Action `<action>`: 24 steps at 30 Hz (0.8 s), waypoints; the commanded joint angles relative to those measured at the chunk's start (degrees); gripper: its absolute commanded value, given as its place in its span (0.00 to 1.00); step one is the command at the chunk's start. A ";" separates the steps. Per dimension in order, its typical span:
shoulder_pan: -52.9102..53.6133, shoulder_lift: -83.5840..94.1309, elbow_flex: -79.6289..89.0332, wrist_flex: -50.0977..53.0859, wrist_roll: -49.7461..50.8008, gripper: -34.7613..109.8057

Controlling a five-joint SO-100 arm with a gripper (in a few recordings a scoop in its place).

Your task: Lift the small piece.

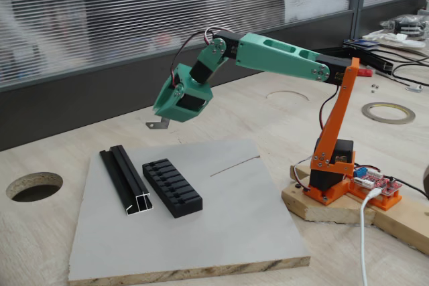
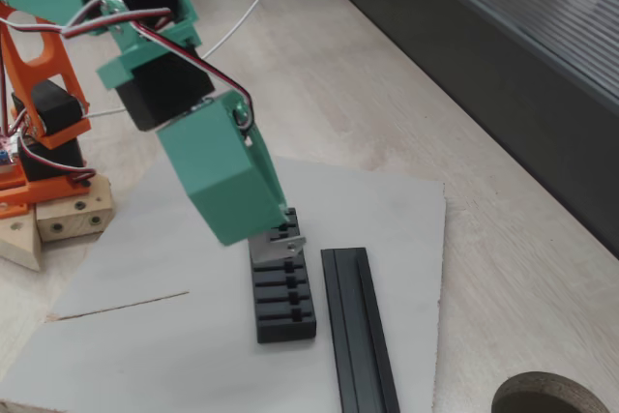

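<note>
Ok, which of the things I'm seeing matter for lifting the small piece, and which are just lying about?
Part of the job:
- small piece, held up off the board
- gripper, shut on it

Just lying about:
- black slotted block
- black channel rail
- grey board
- tape ring

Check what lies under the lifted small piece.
In a fixed view the small piece, held in the tool, hangs over bare table behind the grey board. In the other it overlaps the black slotted block, hiding its far end.
</note>
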 commanded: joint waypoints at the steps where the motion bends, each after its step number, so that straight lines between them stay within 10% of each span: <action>1: 0.97 4.75 -0.44 0.97 -0.18 0.26; 24: 0.18 5.19 -0.70 0.88 -0.18 0.26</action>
